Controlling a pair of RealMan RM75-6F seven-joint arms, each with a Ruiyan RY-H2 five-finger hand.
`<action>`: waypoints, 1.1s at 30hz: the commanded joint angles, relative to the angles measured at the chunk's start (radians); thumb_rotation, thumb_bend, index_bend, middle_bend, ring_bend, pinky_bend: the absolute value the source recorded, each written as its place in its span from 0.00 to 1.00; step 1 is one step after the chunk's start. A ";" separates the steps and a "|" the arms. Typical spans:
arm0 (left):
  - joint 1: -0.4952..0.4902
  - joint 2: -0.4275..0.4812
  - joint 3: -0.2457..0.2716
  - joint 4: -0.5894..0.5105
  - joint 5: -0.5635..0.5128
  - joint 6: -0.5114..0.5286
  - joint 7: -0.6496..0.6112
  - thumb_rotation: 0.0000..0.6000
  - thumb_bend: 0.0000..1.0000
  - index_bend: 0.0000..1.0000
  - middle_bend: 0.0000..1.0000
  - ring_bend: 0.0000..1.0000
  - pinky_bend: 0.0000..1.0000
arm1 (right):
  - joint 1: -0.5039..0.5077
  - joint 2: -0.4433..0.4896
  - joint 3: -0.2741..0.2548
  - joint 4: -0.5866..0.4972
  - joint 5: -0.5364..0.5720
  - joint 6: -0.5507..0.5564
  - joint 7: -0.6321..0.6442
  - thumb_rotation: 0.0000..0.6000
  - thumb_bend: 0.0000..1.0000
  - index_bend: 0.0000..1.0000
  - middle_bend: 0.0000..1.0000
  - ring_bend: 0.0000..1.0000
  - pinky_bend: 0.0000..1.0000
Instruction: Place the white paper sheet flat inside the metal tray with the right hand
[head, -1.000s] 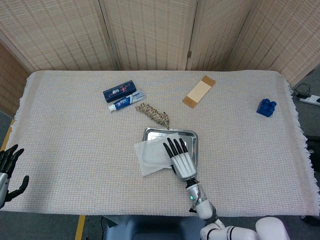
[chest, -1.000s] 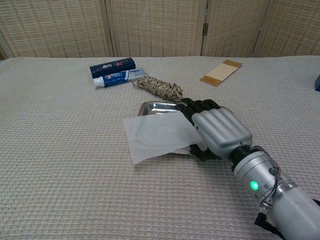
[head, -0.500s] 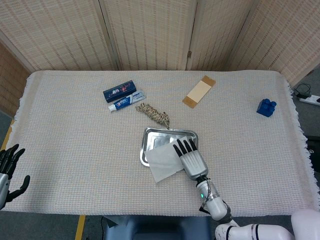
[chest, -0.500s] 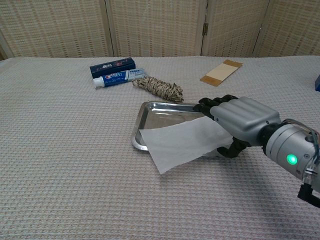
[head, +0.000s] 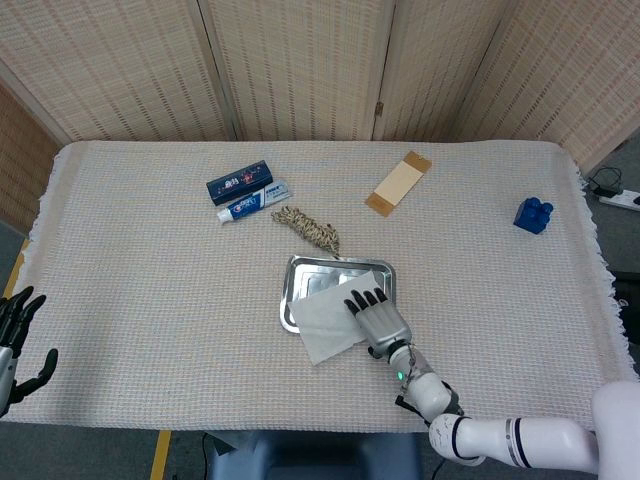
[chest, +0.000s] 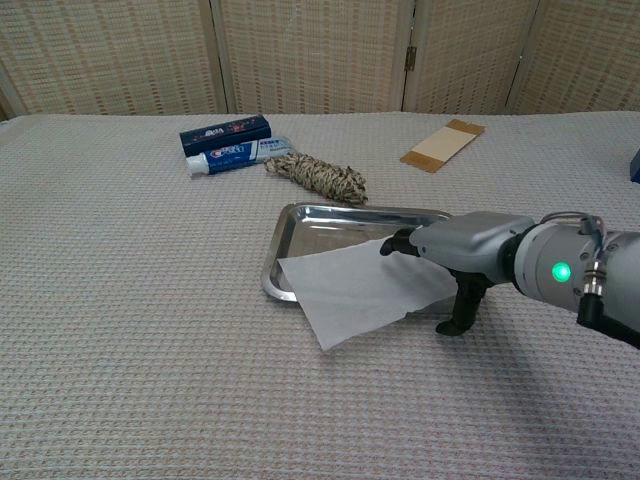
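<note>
The metal tray (head: 300, 270) (chest: 300, 213) sits at mid-table. The white paper sheet (head: 325, 318) (chest: 355, 285) lies slanted across it, its near-left corner hanging over the front rim onto the cloth. My right hand (head: 378, 320) (chest: 470, 245) lies low over the tray's right part, with the fingers on top of the sheet's right edge. The thumb points down in front of that edge, so the sheet runs between fingers and thumb. My left hand (head: 15, 340) hangs open off the table's left edge, seen only in the head view.
A coil of rope (head: 308, 229) (chest: 318, 176) lies just behind the tray. Farther back-left are a toothpaste tube (head: 252, 203) and a dark box (head: 238, 182). A tan card (head: 397, 183) lies back right and a blue brick (head: 533, 215) far right.
My right hand carried the sheet rightward across the tray, then sank lower and flatter over it. The thumb now points down. The sheet has barely moved in the last half second.
</note>
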 joint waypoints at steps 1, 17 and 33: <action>0.000 0.000 0.000 0.001 0.002 0.000 -0.003 1.00 0.52 0.00 0.00 0.00 0.00 | -0.017 0.099 -0.022 -0.092 -0.084 -0.013 0.100 1.00 0.34 0.00 0.00 0.00 0.00; -0.002 0.003 0.006 -0.010 -0.005 -0.018 0.000 1.00 0.52 0.00 0.00 0.00 0.00 | -0.012 0.220 -0.089 -0.154 -0.273 -0.121 0.403 1.00 0.33 0.00 0.59 0.63 0.68; -0.005 0.015 0.007 -0.020 -0.012 -0.031 -0.012 1.00 0.52 0.01 0.00 0.00 0.00 | 0.086 0.186 -0.145 -0.139 -0.182 -0.112 0.417 1.00 0.72 0.10 1.00 1.00 1.00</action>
